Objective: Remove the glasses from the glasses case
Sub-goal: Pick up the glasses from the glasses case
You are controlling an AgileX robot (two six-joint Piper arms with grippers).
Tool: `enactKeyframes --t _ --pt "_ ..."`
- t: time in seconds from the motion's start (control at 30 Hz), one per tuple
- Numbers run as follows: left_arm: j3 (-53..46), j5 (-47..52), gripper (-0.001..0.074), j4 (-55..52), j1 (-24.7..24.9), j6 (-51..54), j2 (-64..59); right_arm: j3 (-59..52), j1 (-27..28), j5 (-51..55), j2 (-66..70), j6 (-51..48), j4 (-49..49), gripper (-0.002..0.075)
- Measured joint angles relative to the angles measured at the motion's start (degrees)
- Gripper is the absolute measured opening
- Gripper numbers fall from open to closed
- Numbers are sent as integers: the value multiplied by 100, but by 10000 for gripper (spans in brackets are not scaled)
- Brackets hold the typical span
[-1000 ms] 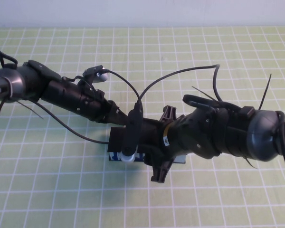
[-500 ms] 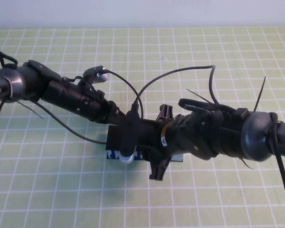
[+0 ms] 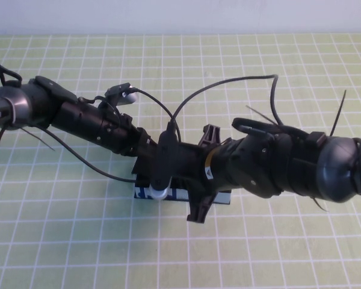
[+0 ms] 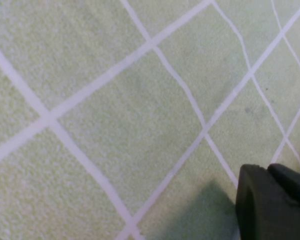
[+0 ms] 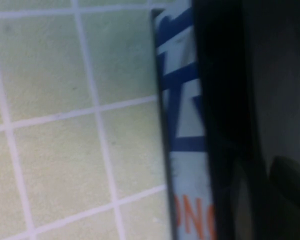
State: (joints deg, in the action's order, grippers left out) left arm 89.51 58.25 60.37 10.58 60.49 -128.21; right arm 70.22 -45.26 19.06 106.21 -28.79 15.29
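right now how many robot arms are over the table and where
2. The left arm reaches in from the left, the right arm from the right; they meet over the glasses case mid-table, hiding both grippers in the high view.

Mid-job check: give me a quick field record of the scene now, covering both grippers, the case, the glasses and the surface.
surface: green mat with a white grid
glasses case: at the table's middle, mostly hidden under both arms; white side with blue and orange-red print shows
glasses: not visible in any view
left gripper: reaches in from the left, low at the case's left end; fingers shut
right gripper: reaches in from the right, down over the case; fingers hidden
contact with glasses: cannot tell
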Motion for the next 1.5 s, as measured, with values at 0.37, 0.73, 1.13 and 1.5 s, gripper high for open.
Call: enactKeyframes --t 0.37,0.73,1.13,1.5 --pt "61 625 -4 -80 -518 22 810 0 0 136 -339 111 112 1" --pt "-841 1014 -4 -195 -671 1014 1708 0 21 102 -339 248 178 -1" --pt "-2039 926 -4 960 -680 3249 1660 0 172 1 -343 550 219 -1" --pt "-2039 866 -4 1322 -680 3611 1133 0 172 -79 -343 553 197 -3"
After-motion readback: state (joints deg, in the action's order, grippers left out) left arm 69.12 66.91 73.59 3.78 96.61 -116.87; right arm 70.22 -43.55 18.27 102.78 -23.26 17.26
